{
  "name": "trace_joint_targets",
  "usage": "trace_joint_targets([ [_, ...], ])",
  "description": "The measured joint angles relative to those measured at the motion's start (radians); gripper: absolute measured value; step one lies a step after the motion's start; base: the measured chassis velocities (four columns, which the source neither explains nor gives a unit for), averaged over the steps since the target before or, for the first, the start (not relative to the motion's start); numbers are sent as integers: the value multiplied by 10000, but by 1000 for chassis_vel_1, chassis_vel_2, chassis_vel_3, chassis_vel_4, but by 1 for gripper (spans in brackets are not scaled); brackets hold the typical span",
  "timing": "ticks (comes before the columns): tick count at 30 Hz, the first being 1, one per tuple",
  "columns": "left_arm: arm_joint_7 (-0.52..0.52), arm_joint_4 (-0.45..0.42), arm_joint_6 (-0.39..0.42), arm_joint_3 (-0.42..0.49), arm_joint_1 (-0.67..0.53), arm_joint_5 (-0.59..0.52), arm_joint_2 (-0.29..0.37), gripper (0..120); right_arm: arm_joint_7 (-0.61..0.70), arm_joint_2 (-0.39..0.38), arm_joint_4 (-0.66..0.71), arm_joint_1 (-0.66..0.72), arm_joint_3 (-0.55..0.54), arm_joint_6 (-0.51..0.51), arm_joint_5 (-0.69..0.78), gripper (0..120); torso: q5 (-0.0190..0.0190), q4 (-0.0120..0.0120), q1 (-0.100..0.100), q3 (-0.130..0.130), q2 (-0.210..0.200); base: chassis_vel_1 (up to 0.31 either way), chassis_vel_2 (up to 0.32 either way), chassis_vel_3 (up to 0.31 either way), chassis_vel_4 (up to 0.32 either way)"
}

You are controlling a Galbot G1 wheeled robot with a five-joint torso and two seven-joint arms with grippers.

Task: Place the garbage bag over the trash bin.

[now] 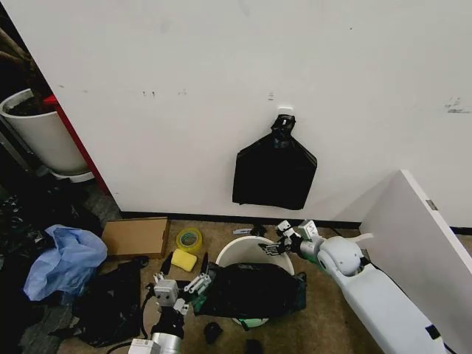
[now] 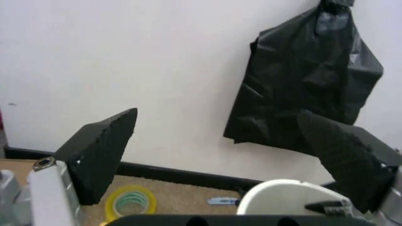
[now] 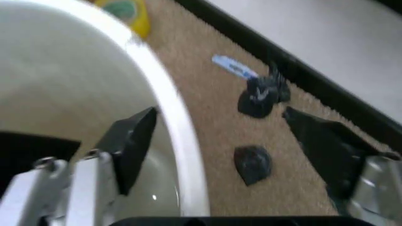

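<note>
Two grippers low in the frame, round cream-white plastic trash bin [image 1: 243,249] at bottom centre, shiny black garbage bag [image 1: 251,289] draped over its near side, left gripper [image 1: 181,289] jaws apart beside the bag, right gripper [image 1: 284,240] jaws apart over the far rim.

No text, label, brand or number can be read anywhere. A small blue strip [image 3: 234,69] on the carpet (just beyond the right gripper's fingers [image 3: 132,141]) may carry print, but it is too blurred to make out.

White wall [image 1: 221,88], black baseboard [image 1: 221,218], tan carpet [image 1: 332,324].
</note>
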Motion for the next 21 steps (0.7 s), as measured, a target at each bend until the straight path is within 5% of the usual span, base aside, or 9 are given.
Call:
trace_joint_targets([
  [10, -360, 145, 400, 150, -221, -27, -115, 100, 274, -339, 599, -886, 266, 117, 379, 39, 0, -2, 0, -1, 0, 0, 0, 0, 0],
  [21, -540, 137, 441, 163, -226, -66, -119, 100, 3412, -594, 2008, -1823, 381, -847, 2817, 3, 1, 2, 0, -1, 0, 0, 0, 0, 0],
])
